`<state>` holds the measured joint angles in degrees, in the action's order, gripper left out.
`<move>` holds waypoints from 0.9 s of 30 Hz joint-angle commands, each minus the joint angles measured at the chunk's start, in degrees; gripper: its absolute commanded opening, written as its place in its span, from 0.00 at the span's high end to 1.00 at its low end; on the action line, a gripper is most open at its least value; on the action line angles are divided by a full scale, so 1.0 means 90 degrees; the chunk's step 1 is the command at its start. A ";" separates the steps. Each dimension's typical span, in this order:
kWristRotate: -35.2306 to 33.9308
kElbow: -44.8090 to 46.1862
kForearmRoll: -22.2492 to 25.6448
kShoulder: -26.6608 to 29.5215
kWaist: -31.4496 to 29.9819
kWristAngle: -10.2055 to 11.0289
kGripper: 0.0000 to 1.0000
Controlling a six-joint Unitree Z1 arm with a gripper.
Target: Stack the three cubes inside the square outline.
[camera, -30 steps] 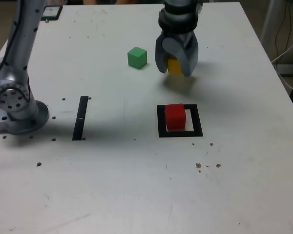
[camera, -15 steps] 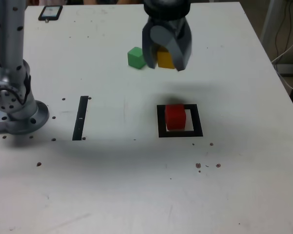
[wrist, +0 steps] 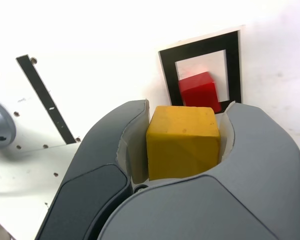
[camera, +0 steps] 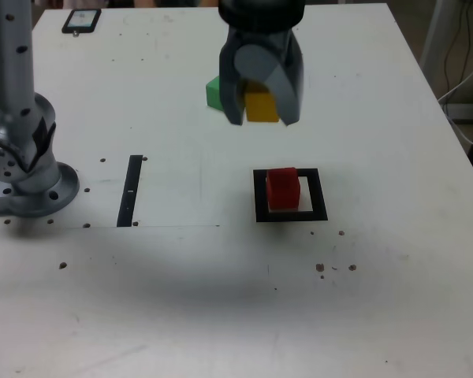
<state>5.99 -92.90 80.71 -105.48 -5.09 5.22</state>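
Gripping the yellow cube [wrist: 183, 141] on two opposite flat faces, the closed end effector [camera: 262, 110] carries it above the desk [camera: 394, 260]; it looks rigid, light and unlikely to slip.

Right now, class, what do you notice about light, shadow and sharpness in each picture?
Exterior view: soft, even light; a broad faint shadow lies on the table; everything is slightly soft. Wrist view: the table is overexposed to near white, while the yellow cube in the hand is sharp.

White speckled table [camera: 394, 299]; cables [camera: 465, 71] beyond right edge.
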 commanded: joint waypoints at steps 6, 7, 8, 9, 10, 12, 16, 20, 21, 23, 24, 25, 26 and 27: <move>-0.0282 0.0328 -0.0195 -0.0059 -0.0207 -0.0091 0.83; -0.0299 0.0375 -0.0248 -0.0065 -0.0232 -0.0121 0.83; -0.0311 0.0410 -0.0303 -0.0072 -0.0250 -0.0146 0.83; -0.0316 0.0435 -0.0353 -0.0080 -0.0263 -0.0167 0.83; -0.0319 0.0453 -0.0397 -0.0095 -0.0270 -0.0187 0.83; -0.0324 0.0438 -0.0475 -0.0163 -0.0273 -0.0210 0.83; -0.0330 0.0253 -0.0571 -0.0510 -0.0285 -0.0188 0.82; -0.0471 0.0104 -0.0697 -0.0886 -0.0360 -0.0175 0.82; -0.0529 0.0100 -0.0719 -0.0934 -0.0380 -0.0169 0.82; -0.0652 0.0115 -0.0736 -0.0985 -0.0405 -0.0141 0.82; -0.0733 0.0144 -0.0737 -0.0997 -0.0410 -0.0122 0.82; -0.0790 0.0170 -0.0740 -0.1001 -0.0410 -0.0112 0.82; -0.0838 0.0191 -0.0746 -0.1008 -0.0410 -0.0107 0.82; -0.0877 0.0204 -0.0750 -0.1017 -0.0410 -0.0103 0.82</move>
<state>-1.46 -91.34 74.10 -114.47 -8.74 4.21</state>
